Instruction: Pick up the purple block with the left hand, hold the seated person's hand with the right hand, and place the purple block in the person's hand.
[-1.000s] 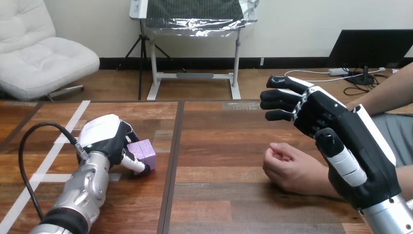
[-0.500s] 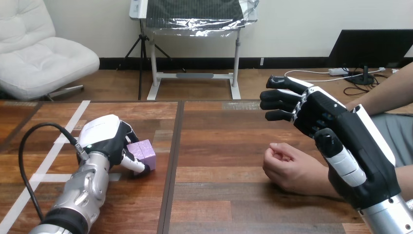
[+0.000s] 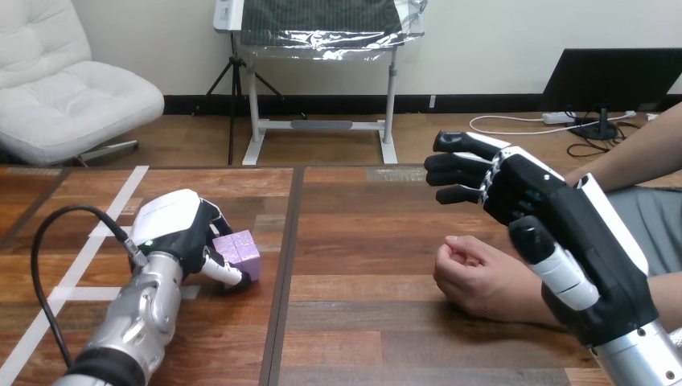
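The purple block rests on the wooden table at the left. My left hand lies against its left side, its fingers curled behind the block's far side and its thumb along the front. The person's hand lies on the table at the right, loosely closed into a fist. My right hand hovers just right of and above it, fingers straight and pointing left, thumb spread, apart from the person's hand.
A black cable loops from my left forearm over the table's left part. Pale tape lines mark the table at the left. A dark seam runs down the table between the block and the person's hand.
My right hand has shifted slightly down toward the person's hand. The left hand and the block have nudged a little to the right.
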You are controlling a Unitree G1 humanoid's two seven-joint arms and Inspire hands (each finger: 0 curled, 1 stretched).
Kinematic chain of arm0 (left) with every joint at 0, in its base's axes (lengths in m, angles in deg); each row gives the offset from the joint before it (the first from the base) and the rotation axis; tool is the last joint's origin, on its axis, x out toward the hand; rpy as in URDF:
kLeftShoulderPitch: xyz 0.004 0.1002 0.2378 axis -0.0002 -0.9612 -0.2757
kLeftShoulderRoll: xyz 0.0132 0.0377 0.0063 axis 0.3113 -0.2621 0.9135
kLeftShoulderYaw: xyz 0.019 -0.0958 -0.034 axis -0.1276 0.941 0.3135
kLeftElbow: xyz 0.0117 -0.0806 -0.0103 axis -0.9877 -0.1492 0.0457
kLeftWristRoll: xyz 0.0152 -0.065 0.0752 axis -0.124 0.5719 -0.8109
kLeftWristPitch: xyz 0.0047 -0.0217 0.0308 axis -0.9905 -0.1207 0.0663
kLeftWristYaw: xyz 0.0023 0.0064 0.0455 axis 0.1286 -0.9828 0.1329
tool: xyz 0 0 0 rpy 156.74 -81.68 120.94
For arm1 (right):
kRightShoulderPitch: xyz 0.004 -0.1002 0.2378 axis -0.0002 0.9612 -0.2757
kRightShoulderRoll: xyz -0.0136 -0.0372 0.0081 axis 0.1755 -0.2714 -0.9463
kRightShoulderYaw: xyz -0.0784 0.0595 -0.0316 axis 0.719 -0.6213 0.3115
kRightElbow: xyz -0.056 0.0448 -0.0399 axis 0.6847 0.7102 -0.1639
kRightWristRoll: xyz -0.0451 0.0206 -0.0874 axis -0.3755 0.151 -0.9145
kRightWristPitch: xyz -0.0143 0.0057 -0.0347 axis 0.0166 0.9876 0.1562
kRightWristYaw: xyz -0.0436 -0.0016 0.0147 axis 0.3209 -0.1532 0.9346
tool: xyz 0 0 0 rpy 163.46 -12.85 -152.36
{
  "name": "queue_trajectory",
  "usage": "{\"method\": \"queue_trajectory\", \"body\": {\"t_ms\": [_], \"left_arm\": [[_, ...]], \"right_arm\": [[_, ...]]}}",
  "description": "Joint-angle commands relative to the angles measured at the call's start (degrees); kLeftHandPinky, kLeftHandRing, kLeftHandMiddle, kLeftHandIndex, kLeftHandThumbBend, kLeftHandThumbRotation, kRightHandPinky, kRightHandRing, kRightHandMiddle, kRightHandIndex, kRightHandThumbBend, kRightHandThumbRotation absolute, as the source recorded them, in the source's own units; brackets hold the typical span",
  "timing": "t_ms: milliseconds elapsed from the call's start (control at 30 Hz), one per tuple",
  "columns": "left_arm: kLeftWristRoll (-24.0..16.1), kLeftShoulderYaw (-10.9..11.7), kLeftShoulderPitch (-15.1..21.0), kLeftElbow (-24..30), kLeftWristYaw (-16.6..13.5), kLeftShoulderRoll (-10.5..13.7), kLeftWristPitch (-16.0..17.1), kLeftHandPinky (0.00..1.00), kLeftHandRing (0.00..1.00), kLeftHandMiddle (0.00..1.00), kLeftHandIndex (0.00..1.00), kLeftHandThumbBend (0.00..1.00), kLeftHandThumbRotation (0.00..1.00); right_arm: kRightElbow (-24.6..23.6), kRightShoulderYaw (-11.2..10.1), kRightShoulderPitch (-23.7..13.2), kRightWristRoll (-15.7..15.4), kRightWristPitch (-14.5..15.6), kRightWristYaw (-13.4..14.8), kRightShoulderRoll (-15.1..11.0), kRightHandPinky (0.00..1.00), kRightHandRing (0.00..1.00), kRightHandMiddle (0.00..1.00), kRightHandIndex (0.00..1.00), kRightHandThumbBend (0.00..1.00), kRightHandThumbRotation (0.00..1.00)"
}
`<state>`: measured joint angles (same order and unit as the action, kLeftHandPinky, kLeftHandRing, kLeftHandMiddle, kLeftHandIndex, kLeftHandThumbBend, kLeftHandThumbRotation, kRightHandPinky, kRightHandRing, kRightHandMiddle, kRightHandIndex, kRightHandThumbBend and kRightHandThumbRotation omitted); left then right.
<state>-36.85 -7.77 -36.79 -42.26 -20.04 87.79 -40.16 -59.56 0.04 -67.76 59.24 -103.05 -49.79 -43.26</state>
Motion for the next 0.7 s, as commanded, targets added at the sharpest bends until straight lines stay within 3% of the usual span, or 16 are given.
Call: {"method": "queue_trajectory", "body": {"t_ms": [0,300,533,667], "left_arm": [[0.73,1.13,-0.13,5.33,-1.77,0.67,1.04,0.15,0.21,0.31,0.50,0.67,0.00],[2.97,4.00,-5.48,15.65,-2.48,0.99,1.00,0.19,0.23,0.32,0.49,0.68,0.00],[5.03,7.43,-12.33,29.18,-2.70,0.68,-0.83,0.16,0.21,0.31,0.48,0.69,0.00],[5.54,8.84,-15.76,35.64,-2.58,0.44,-1.53,0.15,0.20,0.31,0.48,0.69,0.00]], "right_arm": [[0.65,-1.42,-3.27,-1.45,-1.16,1.19,-0.75,0.73,0.77,0.78,0.80,0.97,0.86],[2.09,-2.08,-4.50,-3.30,-1.10,1.28,-1.58,0.76,0.79,0.80,0.81,0.97,0.84],[5.08,-2.91,-6.28,-9.16,-3.86,2.41,-3.36,0.77,0.81,0.82,0.83,0.95,0.84],[7.05,-3.26,-7.27,-10.63,-5.38,2.68,-3.88,0.75,0.82,0.83,0.84,0.92,0.83]]}}
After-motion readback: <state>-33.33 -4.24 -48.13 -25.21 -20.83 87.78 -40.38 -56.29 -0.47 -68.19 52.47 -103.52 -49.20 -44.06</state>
